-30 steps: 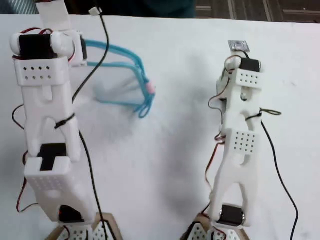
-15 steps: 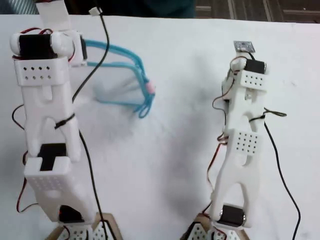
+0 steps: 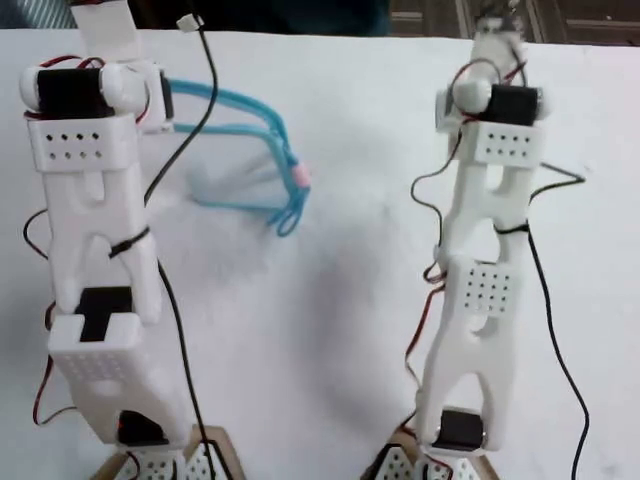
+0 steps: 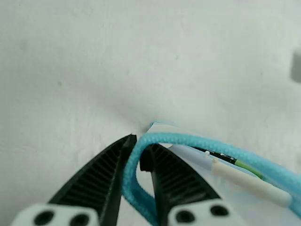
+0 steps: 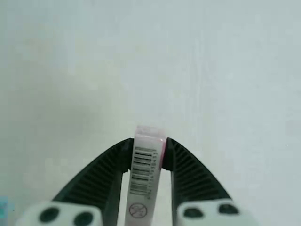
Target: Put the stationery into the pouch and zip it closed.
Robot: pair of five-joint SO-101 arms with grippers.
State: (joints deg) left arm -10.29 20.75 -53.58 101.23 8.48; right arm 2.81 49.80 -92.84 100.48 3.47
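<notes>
A clear pouch [image 3: 240,160] with blue trim lies at the back left of the table, a pink pull [image 3: 299,177] at its near corner. My left gripper [image 4: 138,141] is shut on the pouch's blue trim [image 4: 188,143]. Through the clear wall show a dark pen-like item [image 4: 225,157] and a white stick [image 4: 249,184]. My right gripper [image 5: 148,141] is shut on a small white and pink eraser [image 5: 142,167] with a barcode label, held above bare table. In the high view the right arm [image 3: 490,140] stretches toward the table's far edge, to the right of the pouch.
White cloth [image 3: 350,300] covers the table between the two arms. Black and red cables [image 3: 180,300] hang along both arms. The table's far edge [image 3: 400,38] runs just behind the right arm's wrist.
The right arm has stretched away toward the table's far edge, carrying the eraser with it. The left arm and the pouch have stayed put.
</notes>
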